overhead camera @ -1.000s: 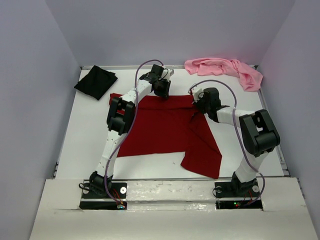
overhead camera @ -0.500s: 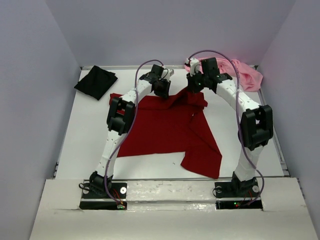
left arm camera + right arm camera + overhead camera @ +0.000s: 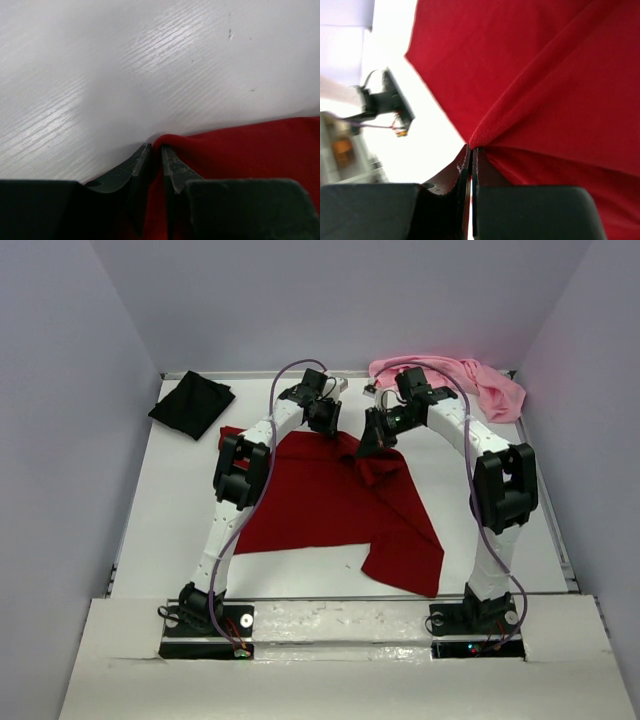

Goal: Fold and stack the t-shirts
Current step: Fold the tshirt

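The dark red t-shirt [image 3: 320, 502] lies spread across the middle of the table, its right part hanging toward the near edge. My left gripper [image 3: 325, 420] is shut on the shirt's far edge; in the left wrist view a fold of red cloth [image 3: 240, 155] sits pinched between the tips of that gripper [image 3: 155, 150]. My right gripper [image 3: 372, 438] is shut on a raised peak of the same shirt [image 3: 545, 75], close to the left gripper, with the cloth clamped right at its tips [image 3: 471, 148]. The black t-shirt [image 3: 192, 404] lies folded at the far left. The pink t-shirt [image 3: 450, 378] is crumpled at the far right.
The white table [image 3: 170, 520] is closed in by lilac walls at the left, right and back. Both arm bases stand on the near ledge [image 3: 340, 625]. Bare tabletop [image 3: 125, 60] shows beyond the shirt's far edge.
My right gripper has lifted the shirt's upper right part and carried it left toward the left gripper, bunching the cloth into a peak. The left arm has stayed still.
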Controlling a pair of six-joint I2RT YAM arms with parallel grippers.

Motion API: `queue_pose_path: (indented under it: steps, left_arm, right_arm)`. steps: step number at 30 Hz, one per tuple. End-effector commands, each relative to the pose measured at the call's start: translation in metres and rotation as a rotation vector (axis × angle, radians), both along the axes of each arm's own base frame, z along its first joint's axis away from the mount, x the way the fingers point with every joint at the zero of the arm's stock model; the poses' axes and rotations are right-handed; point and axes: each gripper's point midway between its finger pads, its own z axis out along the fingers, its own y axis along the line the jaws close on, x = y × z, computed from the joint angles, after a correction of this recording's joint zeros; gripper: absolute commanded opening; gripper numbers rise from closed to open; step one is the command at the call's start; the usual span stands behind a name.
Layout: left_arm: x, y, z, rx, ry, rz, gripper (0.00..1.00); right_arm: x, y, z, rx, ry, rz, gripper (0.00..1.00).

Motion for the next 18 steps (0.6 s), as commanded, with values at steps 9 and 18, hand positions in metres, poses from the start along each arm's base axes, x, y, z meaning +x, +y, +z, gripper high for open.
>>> queue_pose_path:
  steps: [9, 18]
  left_arm:
    - [-0.022, 0.022, -0.019, 0.082, 0.092, 0.014, 0.29]
    - [-0.023, 0.024, -0.022, 0.087, 0.097, 0.017, 0.29]
  right_arm:
    - [-0.011, -0.003, 0.028, 0.204, 0.053, -0.074, 0.09]
    - [-0.006, -0.033, 0.024, 0.032, -0.143, -0.225, 0.54]
